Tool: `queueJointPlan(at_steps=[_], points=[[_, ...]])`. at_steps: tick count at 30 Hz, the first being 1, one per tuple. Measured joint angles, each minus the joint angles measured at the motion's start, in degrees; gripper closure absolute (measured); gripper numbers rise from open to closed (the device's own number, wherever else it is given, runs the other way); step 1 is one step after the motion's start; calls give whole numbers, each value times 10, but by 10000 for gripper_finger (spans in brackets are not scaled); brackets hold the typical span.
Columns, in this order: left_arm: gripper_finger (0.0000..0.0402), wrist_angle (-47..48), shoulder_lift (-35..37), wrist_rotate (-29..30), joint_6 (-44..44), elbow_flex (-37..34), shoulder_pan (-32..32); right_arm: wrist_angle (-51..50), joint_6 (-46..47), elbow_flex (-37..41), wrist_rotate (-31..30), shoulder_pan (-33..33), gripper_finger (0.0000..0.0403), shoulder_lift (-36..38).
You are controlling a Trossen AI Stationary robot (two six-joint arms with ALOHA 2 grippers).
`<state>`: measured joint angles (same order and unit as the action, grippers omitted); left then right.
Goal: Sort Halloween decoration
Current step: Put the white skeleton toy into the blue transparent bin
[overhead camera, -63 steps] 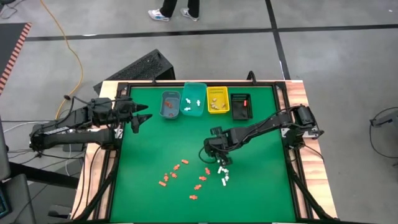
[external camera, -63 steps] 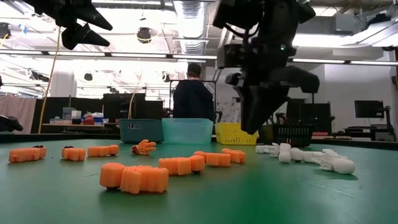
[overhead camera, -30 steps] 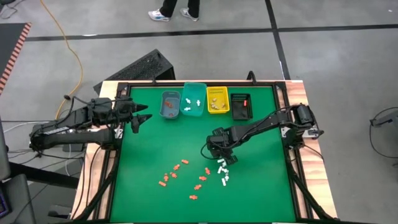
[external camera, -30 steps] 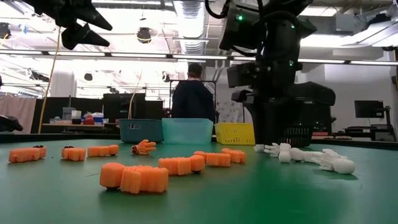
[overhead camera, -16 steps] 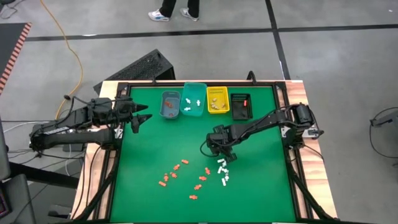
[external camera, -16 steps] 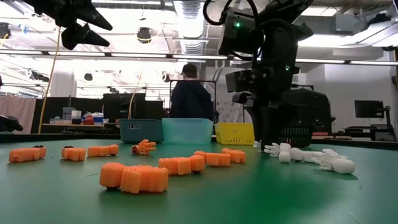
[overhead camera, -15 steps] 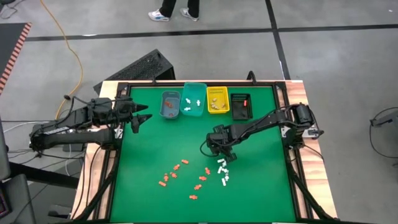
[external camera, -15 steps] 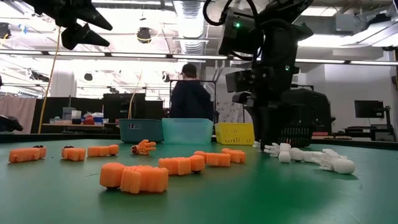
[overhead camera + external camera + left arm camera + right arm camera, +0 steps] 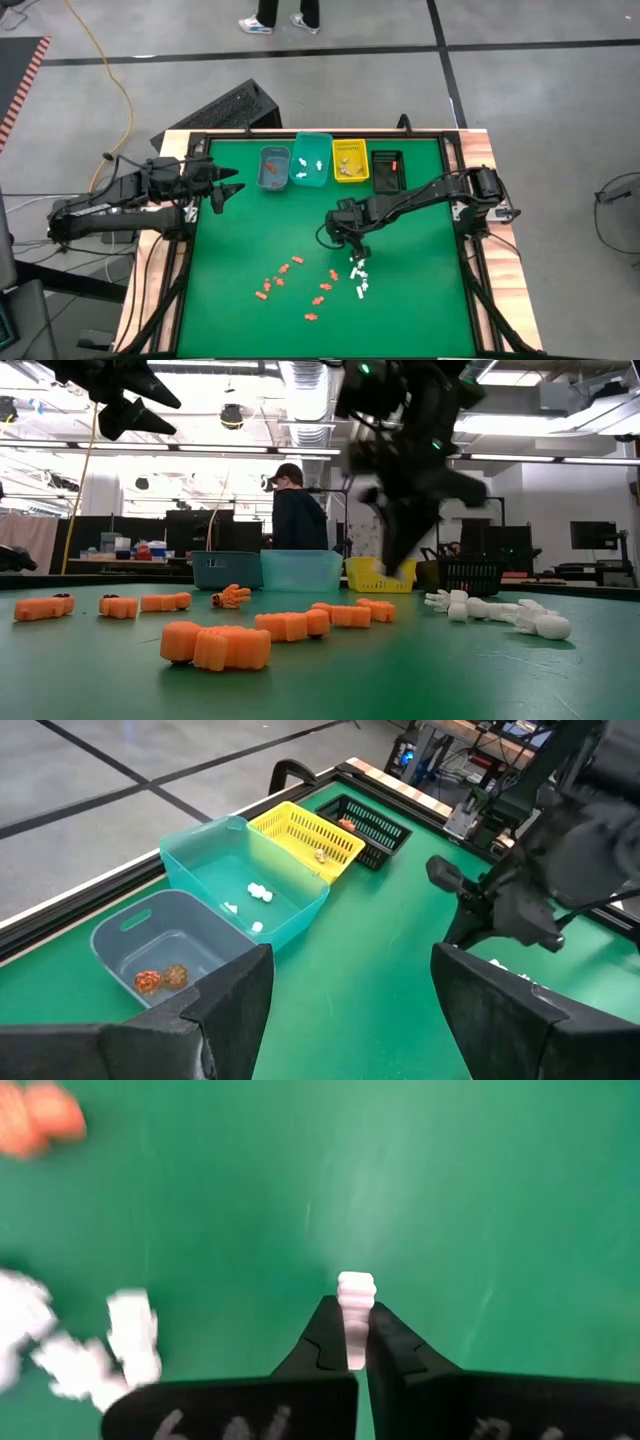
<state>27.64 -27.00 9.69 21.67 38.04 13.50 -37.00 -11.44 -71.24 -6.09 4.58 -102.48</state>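
One white piece (image 9: 356, 1302) is now pinched in the right pincer (image 9: 347, 1342), which a second ago stood open over the white cluster (image 9: 358, 277) and has since closed and is only just starting toward the teal bin (image 9: 311, 160), where white pieces belong. Orange pieces (image 9: 290, 280) lie left of the cluster on the bench (image 9: 250, 230). The left pincer (image 9: 226, 188), partly open, hovers left of the bin. No writing or brand is legible.
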Motion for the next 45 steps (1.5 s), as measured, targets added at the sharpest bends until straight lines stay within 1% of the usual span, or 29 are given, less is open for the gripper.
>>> queueJointPlan(at_steps=[5, 9, 13, 17, 21, 25, 30, 37, 41, 45], points=[[141, 0, 0, 0, 0, 0, 0, 45, -25, -62, -8, -34, 393, 0], [141, 0, 0, 0, 0, 0, 0, 132, -23, -94, -13, -81, 394, 0], [141, 0, 0, 0, 4, 0, 0, 222, 20, -98, -14, -136, 394, 1], [141, 0, 0, 0, 5, 0, 0, 260, 81, -98, -14, -185, 385, 1], [141, 0, 0, 1, 5, 0, 0, 255, 99, -98, -14, -218, 367, 0], [141, 0, 0, 16, 5, 0, 0, 248, 99, -98, -1, -236, 350, 0], [141, 0, 0, 22, 5, 0, 0, 247, 95, -98, 7, -243, 320, 0], [141, 0, 0, 23, 5, 0, 0, 227, 88, -98, 24, -241, 265, 1], [141, 0, 0, 22, 5, 0, 0, 163, 86, -98, 81, -224, 249, 10], [141, 0, 0, 21, 5, 0, 0, 58, 86, -98, 145, -189, 246, 14]])
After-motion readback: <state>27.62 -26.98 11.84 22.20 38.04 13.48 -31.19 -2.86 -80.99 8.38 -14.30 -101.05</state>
